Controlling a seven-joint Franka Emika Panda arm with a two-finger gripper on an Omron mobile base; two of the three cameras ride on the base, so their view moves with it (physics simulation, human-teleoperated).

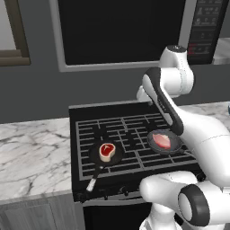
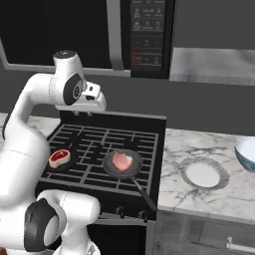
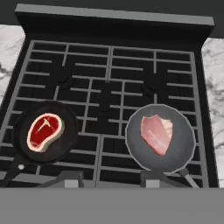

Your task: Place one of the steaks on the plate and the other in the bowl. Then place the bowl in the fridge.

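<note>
A black gas stove (image 3: 109, 94) with grey grates carries two dark round frying pans: the left pan (image 3: 46, 133) holds the red-centred steak (image 3: 43, 131), the right pan (image 3: 159, 138) the pale pink steak (image 3: 156, 133). On the marble bench (image 2: 199, 144) to the right, the pale blue bowl (image 2: 246, 152) stands near the whitish-grey plate (image 2: 203, 174). The pincer (image 3: 109, 180) hangs above the stove, half open, gripping nothing.

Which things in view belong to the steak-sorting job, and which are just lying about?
Belong to the job:
- red-centred steak, in the left frying pan
- pale pink steak, in the right frying pan
- plate, on the counter right of the stove
- bowl, beyond the plate

Just lying about:
- left frying pan
- right frying pan
- stove
- microwave
</note>
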